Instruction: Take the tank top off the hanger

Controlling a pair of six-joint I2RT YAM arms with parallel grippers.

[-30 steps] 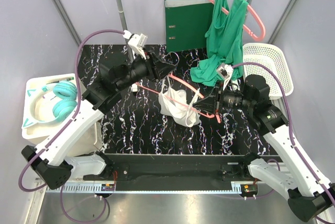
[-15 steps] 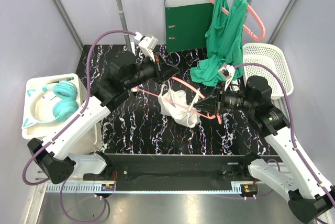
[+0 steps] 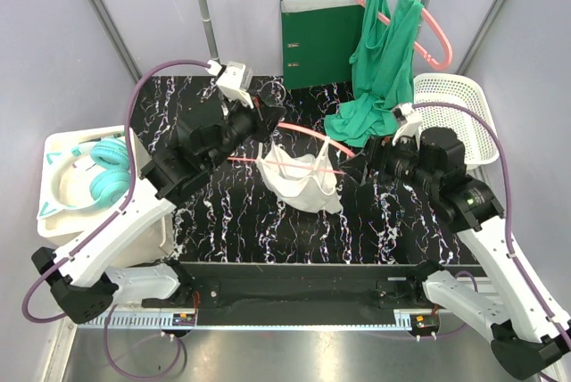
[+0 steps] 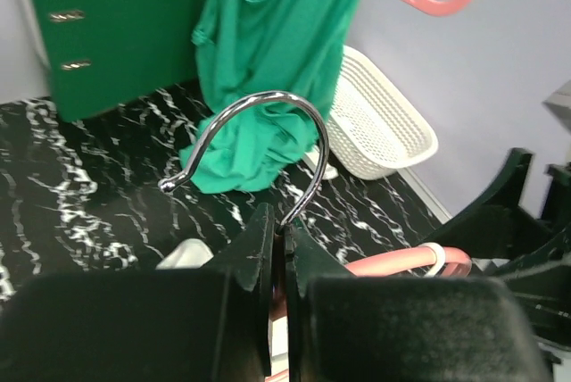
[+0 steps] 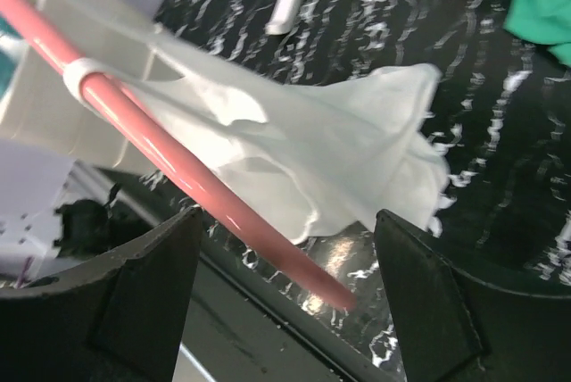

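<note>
A white tank top hangs on a pink hanger held above the middle of the black marbled table. My left gripper is shut on the stem of the hanger's metal hook; in the left wrist view the jaws pinch the wire. My right gripper stands open just right of the tank top. In the right wrist view the hanger's pink arm ends between the spread fingers, touching neither. One strap of the tank top loops round that arm.
A green top hangs on a second pink hanger at the back right and pools on the table. Behind it stands a green binder. A white basket sits right, and teal headphones lie in a white tray left.
My left gripper has shut on the hook. My right gripper has let go of the hanger's arm, opened wide and drawn back to the right.
</note>
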